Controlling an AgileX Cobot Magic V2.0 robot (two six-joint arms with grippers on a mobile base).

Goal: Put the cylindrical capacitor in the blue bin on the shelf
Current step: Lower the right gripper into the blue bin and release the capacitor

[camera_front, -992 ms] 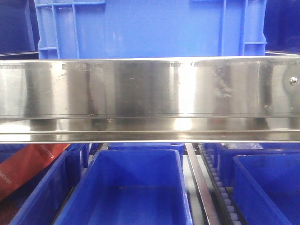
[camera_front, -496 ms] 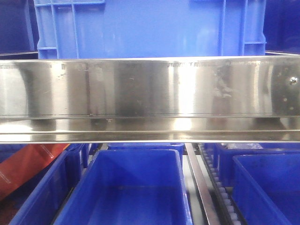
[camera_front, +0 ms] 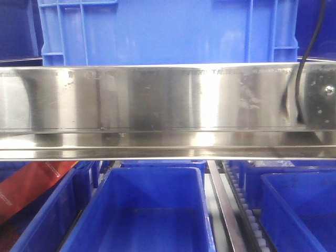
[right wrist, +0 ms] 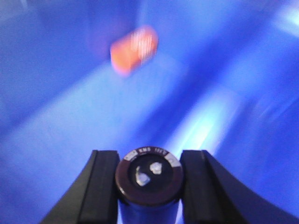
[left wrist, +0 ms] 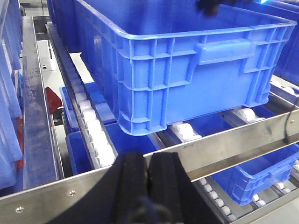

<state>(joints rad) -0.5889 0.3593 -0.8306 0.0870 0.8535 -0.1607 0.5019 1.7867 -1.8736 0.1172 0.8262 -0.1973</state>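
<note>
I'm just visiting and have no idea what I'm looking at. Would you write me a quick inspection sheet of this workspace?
Surface: steel shelf with white roller tracks.
Job's things: cylindrical capacitor held over a blurred blue interior; large blue bin on the rollers.
Clutter: blurred orange object in the blue interior; red item lower left.
Grippers: right gripper shut on the capacitor; left gripper shut, empty.
Cables: black cable hanging across the rail.
Surroundings: smaller blue bins on the level below.
</note>
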